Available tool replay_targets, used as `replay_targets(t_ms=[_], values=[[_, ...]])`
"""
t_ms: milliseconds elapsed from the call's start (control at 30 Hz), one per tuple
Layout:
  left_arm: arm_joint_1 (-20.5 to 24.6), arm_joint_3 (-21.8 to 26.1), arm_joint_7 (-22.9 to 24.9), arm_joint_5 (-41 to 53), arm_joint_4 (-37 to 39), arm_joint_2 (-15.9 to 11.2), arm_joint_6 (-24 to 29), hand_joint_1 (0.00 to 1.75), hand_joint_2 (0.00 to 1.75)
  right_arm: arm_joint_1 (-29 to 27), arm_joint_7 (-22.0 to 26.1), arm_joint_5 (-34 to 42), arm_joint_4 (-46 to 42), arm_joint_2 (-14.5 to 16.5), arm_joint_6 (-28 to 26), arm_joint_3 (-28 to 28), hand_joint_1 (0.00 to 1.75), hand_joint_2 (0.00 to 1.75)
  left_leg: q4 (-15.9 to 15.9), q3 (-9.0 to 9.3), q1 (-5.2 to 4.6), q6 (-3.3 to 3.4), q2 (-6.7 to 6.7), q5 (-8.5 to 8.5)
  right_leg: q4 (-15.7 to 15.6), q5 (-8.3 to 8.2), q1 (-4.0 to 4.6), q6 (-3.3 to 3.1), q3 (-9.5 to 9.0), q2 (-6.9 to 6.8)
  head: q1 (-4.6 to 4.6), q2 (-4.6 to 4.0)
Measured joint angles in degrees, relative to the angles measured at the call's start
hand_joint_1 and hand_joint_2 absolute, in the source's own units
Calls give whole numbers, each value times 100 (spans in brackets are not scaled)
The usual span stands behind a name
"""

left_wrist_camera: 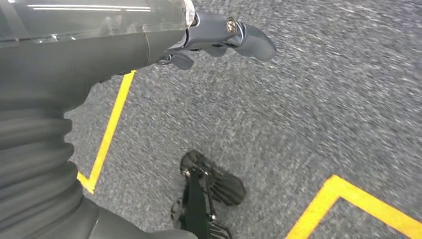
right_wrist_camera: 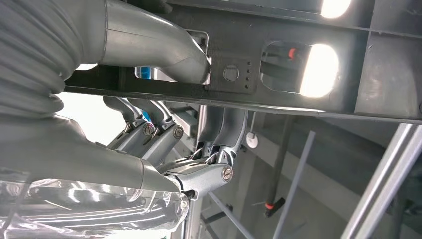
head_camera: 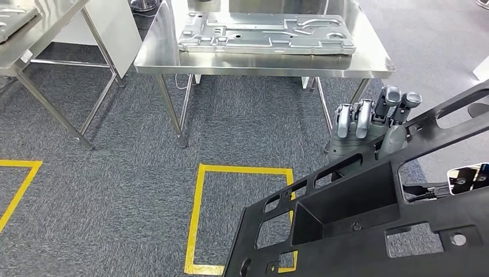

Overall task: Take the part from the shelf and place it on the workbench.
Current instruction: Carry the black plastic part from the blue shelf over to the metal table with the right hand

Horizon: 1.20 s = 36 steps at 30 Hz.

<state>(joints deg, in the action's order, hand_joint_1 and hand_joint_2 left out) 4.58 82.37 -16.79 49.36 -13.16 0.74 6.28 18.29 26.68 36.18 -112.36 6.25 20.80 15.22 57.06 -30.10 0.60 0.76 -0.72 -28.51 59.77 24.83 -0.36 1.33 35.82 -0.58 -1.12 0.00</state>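
- Part (head_camera: 369,231): large black plastic frame with many cut-outs and a deep rectangular pocket, carried tilted in front of the robot at the near right of the head view. It is above the carpet and well apart from the worktop. Its lower and right edges are cut off by the picture. No brand, label or writing can be read on it.
- Right hand (head_camera: 372,124): grips the upper edge of the part; grey fingers (head_camera: 353,118) curl over the rim, and the palm is hidden behind the black frame. In the right wrist view the thumb (right_wrist_camera: 164,50) presses on one face of a black bar of the part (right_wrist_camera: 278,69) and the fingers (right_wrist_camera: 219,174) wrap the other side.
- Left hand (left_wrist_camera: 219,37): hangs over the carpet, holding nothing; the fingers that show are stretched out, partly hidden behind the wrist cover.
- Worktop (head_camera: 259,63): stainless steel table on thin legs, straight ahead. Its far edge is cut off.
- Metal panel (head_camera: 268,33): grey pressed sheet lying flat on the worktop; no markings legible.
- Second steel table (head_camera: 34,40): at the far left, mostly out of frame, with another grey panel (head_camera: 11,17) on it, barely visible.
- Yellow tape (head_camera: 199,219): a rectangle outlined on the grey carpet (head_camera: 115,173) before the worktop, its near right corner showing through a cut-out in the part; another taped corner at the left edge.
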Motion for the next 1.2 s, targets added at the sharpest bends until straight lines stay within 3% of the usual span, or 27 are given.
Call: replay_targets(t_ms=[33, 133, 200, 233, 300, 333, 367, 400, 467, 500, 533, 600, 667, 733, 800, 867, 900, 933, 1000, 1033, 1067, 1133, 1200], values=[[2, -2, -9, 2, 0, -5, 0, 0, 175, 2, 4, -3, -1, 0, -7, 0, 175, 175, -2, 16, -6, -33, -6, -28, -165, -7, 22, -38, -80, -19, 2, 0], [17, -14, -24, 11, -2, -27, -1, 0, 175, 1, 23, -20, -11, 2, -26, 1, 175, 175, -31, 95, -4, -127, -43, -98, -232, 72, 33, -140, -152, 20, 4, 0], [28, -33, -32, 21, -4, -43, -2, 0, 175, 10, 43, -39, -25, 5, -28, 5, 175, 175, 248, 22, 4, -178, -26, -231, -306, 115, 4, -217, -294, 38, 33, 0], [26, -40, -34, 25, -4, -52, -3, 0, 175, 12, 50, -49, -28, 7, -29, 9, 175, 175, 580, -148, 13, -196, -3, -353, -328, 147, -1, -248, -365, 42, 50, 1], [12, -48, -34, 29, -4, -68, -3, 0, 175, 0, 58, -58, -26, 8, -34, 13, 175, 175, 1415, -687, 13, -225, 19, -593, -333, 236, 5, -284, -465, 67, 68, 1], [0, -50, -33, 28, -4, -72, -3, 0, 175, -13, 60, -60, -25, 8, -36, 14, 175, 175, 1678, -915, 13, -232, 20, -590, -333, 289, 9, -285, -522, 89, 72, 1], [-12, -52, -33, 29, -4, -72, -3, 0, 175, -23, 60, -60, -25, 7, -37, 14, 175, 175, 1725, -1047, 13, -231, 20, -453, -333, 348, 11, -281, -594, 113, 70, 1], [-22, -53, -32, 28, -4, -73, -3, 0, 175, -28, 60, -61, -25, 7, -37, 16, 175, 175, 1526, -1058, 13, -222, 21, -189, -333, 416, 12, -272, -685, 133, 72, 1], [-33, -54, -32, 27, -4, -82, -3, 0, 175, -29, 67, -67, -22, 8, -36, 19, 175, 175, 770, -857, -1, -178, 30, 400, -338, 569, 20, -238, -877, 154, 67, 0], [-33, -55, -32, 25, -4, -88, -2, 0, 175, -29, 74, -72, -18, 8, -36, 23, 175, 175, 447, -731, -17, -148, 36, 538, -339, 637, 25, -209, -942, 164, 67, 0], [-30, -56, -32, 22, -4, -94, 0, 0, 175, -29, 82, -77, -14, 8, -35, 29, 175, 175, 264, -648, -37, -114, 41, 562, -353, 687, 27, -176, -982, 171, 62, 0], [-21, -57, -33, 18, -4, -102, 6, 0, 175, -28, 96, -90, -8, 8, -35, 44, 175, 175, 145, -555, -55, -36, 44, 433, -332, 701, 26, -95, -1017, 182, 61, 1], [-18, -58, -36, 11, -4, -107, 13, 0, 175, -26, 110, -101, -7, 9, -34, 58, 175, 175, 67, -439, -34, 43, 52, 365, -73, 630, 19, -24, -928, 158, 56, 1], [-18, -58, -40, 2, -4, -107, 25, 0, 175, -23, 133, -108, -5, 8, -34, 74, 175, 175, 3, -287, -11, 98, 59, 292, 538, 656, 6, 37, -544, 131, 46, 1], [-21, -58, -43, -2, -4, -107, 38, 0, 175, -32, 157, -119, 4, 8, -35, 86, 175, 175, -10, -161, -8, 118, 61, 182, 1206, 927, -16, 83, 8, 121, 39, 1], [-29, -58, -43, -3, -4, -105, 41, 0, 175, -41, 169, -131, 18, 9, -37, 92, 175, 175, -10, 3, -2, 104, 68, 43, 1418, 1133, -39, 107, 393, 110, 38, 1], [-31, -58, -44, -3, -4, -104, 41, 0, 175, -42, 172, -138, 23, 9, -37, 95, 175, 175, -10, 105, 4, 90, 73, -31, 1269, 1066, -44, 111, 456, 99, 39, 1], [-30, -58, -44, -3, -4, -103, 41, 0, 175, -41, 173, -145, 25, 9, -37, 99, 175, 175, -10, 219, 10, 72, 76, -114, 957, 843, -45, 103, 442, 84, 38, 1], [-30, -57, -46, -4, -4, -102, 41, 0, 175, -43, 176, -155, 36, 8, -40, 107, 175, 175, -21, 397, 8, 23, 80, -277, 256, 143, -31, 56, 352, 34, 34, 0], [-28, -57, -46, -4, -4, -102, 42, 0, 175, -45, 179, -160, 43, 8, -42, 111, 175, 175, -37, 458, 3, -11, 79, -350, 38, -112, -14, 19, 317, 20, 37, 0], [-24, -57, -48, -5, -4, -102, 42, 0, 175, -46, 180, -163, 48, 8, -44, 116, 175, 175, -50, 512, -4, -49, 74, -391, -63, -245, -3, -26, 299, 19, 40, 0], [-9, -58, -52, -5, -4, -103, 42, 0, 175, -37, 182, -167, 48, 10, -44, 132, 175, 175, 34, 562, -11, -131, 60, -381, -98, -205, 6, -114, 228, 54, 49, 1], [5, -59, -55, -3, -4, -100, 40, 0, 175, -26, 184, -167, 46, 13, -44, 147, 175, 175, 591, 343, -8, -203, 51, -305, -158, -127, -2, -199, 81, 71, 58, 1]])
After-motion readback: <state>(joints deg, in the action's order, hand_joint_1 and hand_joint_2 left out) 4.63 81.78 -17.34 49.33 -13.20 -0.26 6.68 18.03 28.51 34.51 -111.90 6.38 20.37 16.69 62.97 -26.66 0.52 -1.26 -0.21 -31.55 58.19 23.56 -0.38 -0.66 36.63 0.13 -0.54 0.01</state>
